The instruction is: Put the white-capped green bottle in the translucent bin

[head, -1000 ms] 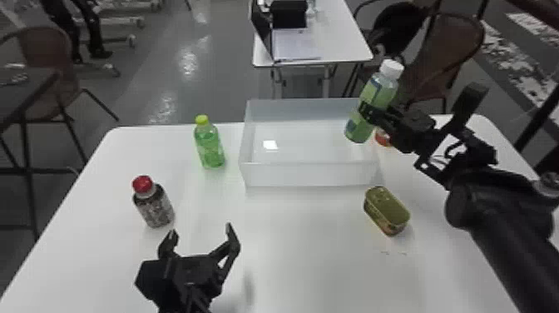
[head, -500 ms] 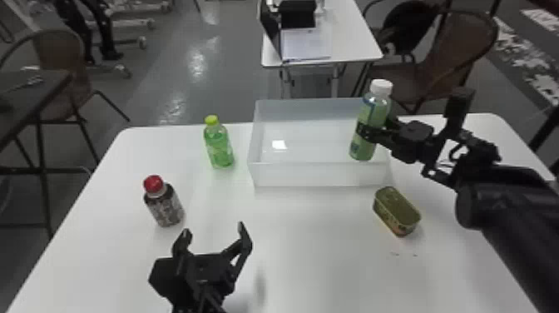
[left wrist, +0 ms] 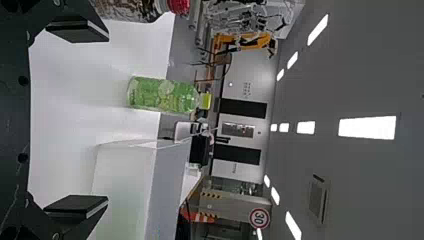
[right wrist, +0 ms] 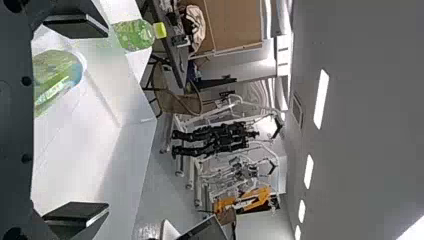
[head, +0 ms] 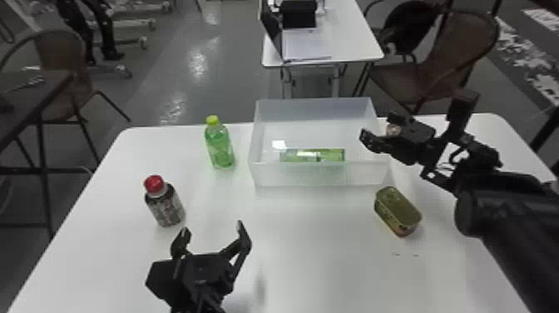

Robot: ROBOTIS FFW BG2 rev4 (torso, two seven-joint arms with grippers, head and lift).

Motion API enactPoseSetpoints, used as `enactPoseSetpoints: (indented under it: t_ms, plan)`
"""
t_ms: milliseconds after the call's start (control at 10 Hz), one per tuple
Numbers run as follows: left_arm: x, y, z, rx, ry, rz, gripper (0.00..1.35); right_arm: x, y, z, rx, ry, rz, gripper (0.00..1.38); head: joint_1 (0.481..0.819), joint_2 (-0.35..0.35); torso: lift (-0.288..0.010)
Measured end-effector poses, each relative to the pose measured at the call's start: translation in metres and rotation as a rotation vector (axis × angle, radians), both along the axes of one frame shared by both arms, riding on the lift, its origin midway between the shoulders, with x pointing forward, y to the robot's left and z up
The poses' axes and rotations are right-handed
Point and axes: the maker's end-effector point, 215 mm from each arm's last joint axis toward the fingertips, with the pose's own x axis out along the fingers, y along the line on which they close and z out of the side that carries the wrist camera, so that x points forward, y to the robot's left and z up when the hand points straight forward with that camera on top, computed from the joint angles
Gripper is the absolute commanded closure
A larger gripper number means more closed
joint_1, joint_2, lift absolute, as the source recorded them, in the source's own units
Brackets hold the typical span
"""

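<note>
White-capped green bottle (head: 332, 155) lies in the bin (head: 316, 109), cap indistinct, right gripper (head: 376, 128) spread open.

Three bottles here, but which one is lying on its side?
The green bottle inside the translucent bin. The yellow-capped bottle and the red-capped bottle both stand upright on the table.
</note>
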Motion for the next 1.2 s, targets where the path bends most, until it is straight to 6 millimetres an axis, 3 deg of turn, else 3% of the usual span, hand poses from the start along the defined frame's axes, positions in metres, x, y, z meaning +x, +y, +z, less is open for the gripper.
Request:
enactPoseSetpoints:
  t_ms: [100,200,500,600,800,900,1100,1200]
  plan:
    - [-0.001,0.002,0.001,0.000,-0.006,0.001,0.15,-0.002,-0.013,0.006,0.009,-0.023,-0.116,0.04,0.695,0.099,-0.114]
    - [-0.002,0.003,0.002,-0.001,-0.011,0.004,0.15,-0.018,-0.024,0.008,0.050,-0.028,-0.209,0.05,0.695,0.088,-0.114]
    - [-0.005,0.006,0.004,0.000,-0.022,0.009,0.15,-0.092,-0.031,0.007,0.049,-0.068,-0.298,0.06,0.695,0.089,-0.114]
    - [-0.005,0.006,0.005,0.002,-0.026,0.009,0.15,-0.121,-0.038,-0.001,0.024,-0.067,-0.353,0.06,0.695,0.087,-0.114]
    - [-0.007,0.006,0.005,0.006,-0.026,0.007,0.15,-0.164,-0.054,-0.050,0.028,0.043,-0.440,0.04,0.695,0.072,-0.114]
    - [-0.007,0.006,0.006,0.008,-0.029,0.006,0.15,-0.177,-0.063,-0.066,0.030,0.075,-0.463,0.03,0.695,0.067,-0.114]
    - [-0.009,0.008,0.005,0.014,-0.026,0.007,0.15,-0.201,-0.081,-0.080,-0.037,0.091,-0.536,0.03,0.695,0.043,-0.114]
    - [-0.012,0.009,0.002,0.014,-0.018,0.012,0.15,-0.207,-0.080,-0.082,-0.048,0.095,-0.542,0.03,0.695,0.044,-0.114]
